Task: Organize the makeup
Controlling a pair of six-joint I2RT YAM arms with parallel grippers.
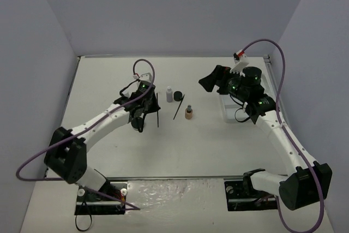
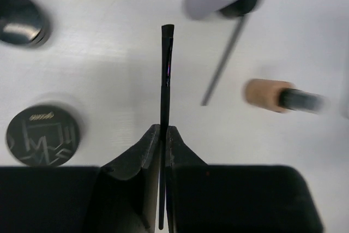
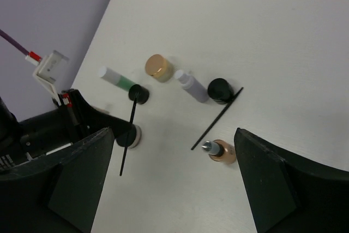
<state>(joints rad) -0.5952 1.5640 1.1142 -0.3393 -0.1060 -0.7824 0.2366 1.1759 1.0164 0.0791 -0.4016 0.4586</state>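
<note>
A thin black brush (image 2: 166, 69) is pinched between the jaws of my left gripper (image 2: 162, 135), which is shut on its handle; the bristle end points away from me. From above, this brush (image 1: 157, 110) lies just right of the left gripper (image 1: 152, 108). A second brush (image 1: 179, 110) lies beside a clear-grey bottle (image 1: 169, 94), a black jar (image 1: 179, 96) and a tan bottle (image 1: 188, 113). A green bottle (image 3: 117, 80) and a tan jar (image 3: 158, 67) lie further back. My right gripper (image 3: 174, 178) hangs open above the table with nothing between its fingers.
Two round black jars (image 2: 19, 17) (image 2: 42, 135) sit left of the held brush. A white tray (image 1: 233, 114) lies under the right arm. Walls close in the table at the back and on both sides.
</note>
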